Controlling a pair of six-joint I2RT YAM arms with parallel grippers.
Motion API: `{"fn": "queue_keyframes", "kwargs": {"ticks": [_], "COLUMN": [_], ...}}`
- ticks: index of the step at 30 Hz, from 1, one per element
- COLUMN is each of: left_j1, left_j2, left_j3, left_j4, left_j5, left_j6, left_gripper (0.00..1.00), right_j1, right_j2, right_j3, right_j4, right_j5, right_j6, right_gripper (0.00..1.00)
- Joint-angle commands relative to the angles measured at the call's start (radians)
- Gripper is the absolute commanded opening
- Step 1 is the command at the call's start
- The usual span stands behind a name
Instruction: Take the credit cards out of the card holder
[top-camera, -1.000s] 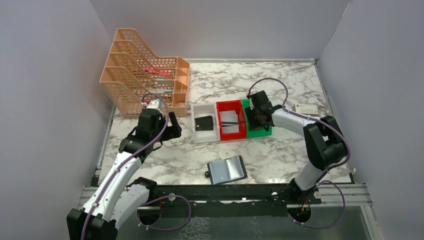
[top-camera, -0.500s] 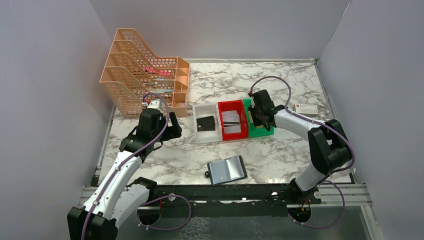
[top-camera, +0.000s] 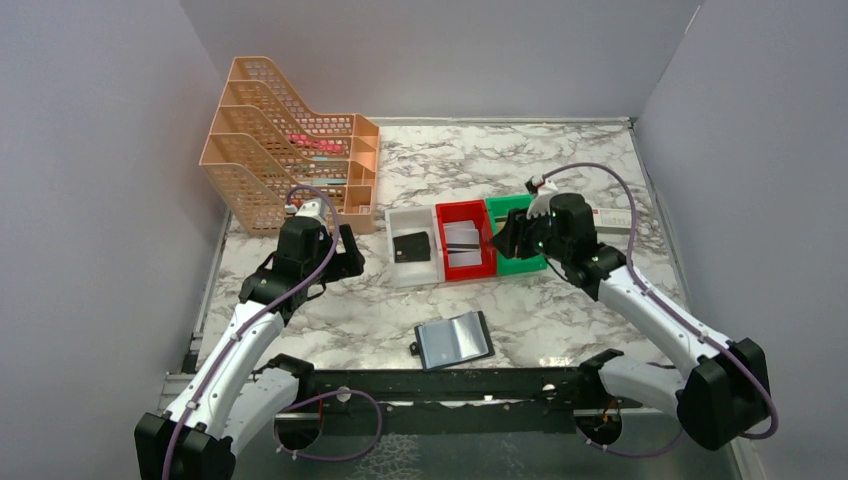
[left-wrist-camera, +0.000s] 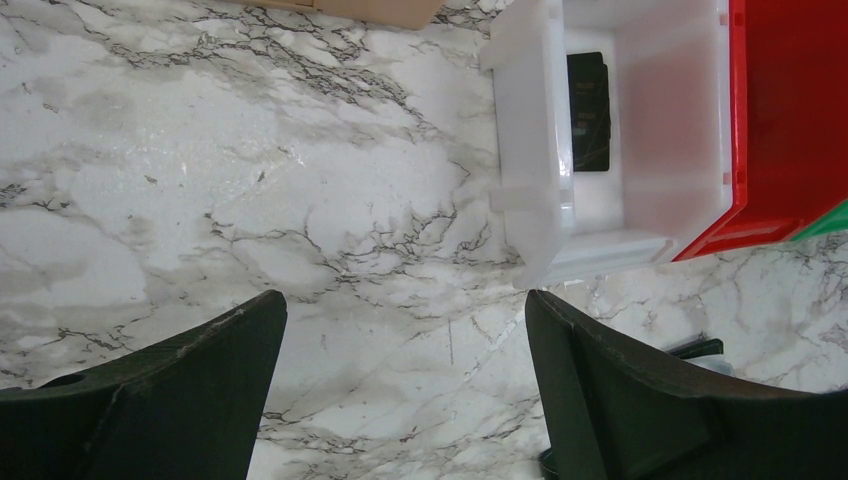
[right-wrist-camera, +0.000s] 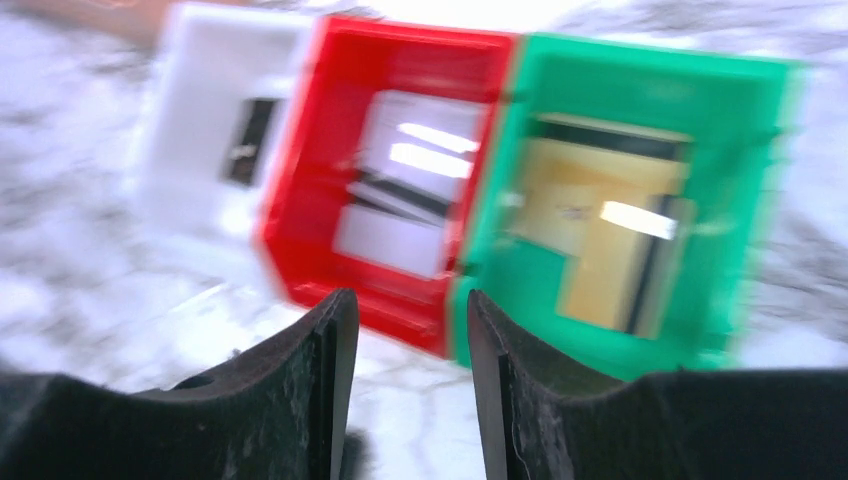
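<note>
Card holder (top-camera: 455, 340) open flat on table (top-camera: 580, 310); red bin (top-camera: 468, 270), green bin (top-camera: 522, 265) behind.

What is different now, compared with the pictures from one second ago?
The right end effector rose out of the green bin, its elbow swinging toward the near edge; its jaws stand apart and empty. Tan-gold credit cards lie in that bin. The left end effector, open, and the card holder stayed put.
</note>
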Motion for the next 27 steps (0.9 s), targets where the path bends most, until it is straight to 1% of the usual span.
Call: {"fn": "queue_keyframes", "kwargs": {"ticks": [1,2,5,7,11,13,15,18,23,25,27], "left_j1": [0.004,0.004,0.004,0.004,0.004,0.004,0.004,0.004,0.004,0.004,0.004], "left_j2": [0.003,0.003,0.005,0.008,0.019,0.024,0.027,0.029,0.032,0.035,0.036], "left_j3": [-0.009,-0.009,-0.011,-0.011,-0.010,-0.011,-0.011,-0.011,-0.014,-0.014,-0.014], "left_j4": [0.028,0.029,0.029,0.029,0.032,0.031,0.031,0.031,0.034,0.035,0.034], "left_j5": [0.029,0.029,0.028,0.028,0.032,0.032,0.033,0.031,0.035,0.036,0.038], "left_j6": [0.015,0.014,0.014,0.014,0.015,0.012,0.011,0.008,-0.001,-0.002,0.000], "left_gripper": [0.92,0.92,0.92,0.92,0.92,0.92,0.92,0.92,0.92,0.92,0.92], "right_j1": [0.038,0.077,0.226,0.290,0.339,0.352,0.365,0.379,0.430,0.458,0.473], "right_j2": [-0.054,-0.066,-0.102,-0.127,-0.192,-0.214,-0.208,-0.159,-0.012,0.025,0.041], "right_j3": [-0.187,-0.219,-0.271,-0.305,-0.358,-0.375,-0.371,-0.358,-0.319,-0.305,-0.295], "right_j4": [0.143,0.145,0.055,0.005,-0.066,-0.056,-0.068,-0.063,-0.062,-0.059,-0.050], "right_j5": [-0.444,-0.435,-0.275,-0.210,-0.167,-0.175,-0.152,-0.124,-0.085,-0.060,-0.056], "right_j6": [0.213,0.233,0.244,0.259,0.280,0.291,0.298,0.298,0.287,0.285,0.279], "right_gripper": [0.49,0.49,0.49,0.49,0.52,0.54,0.54,0.55,0.55,0.50,0.35]}}
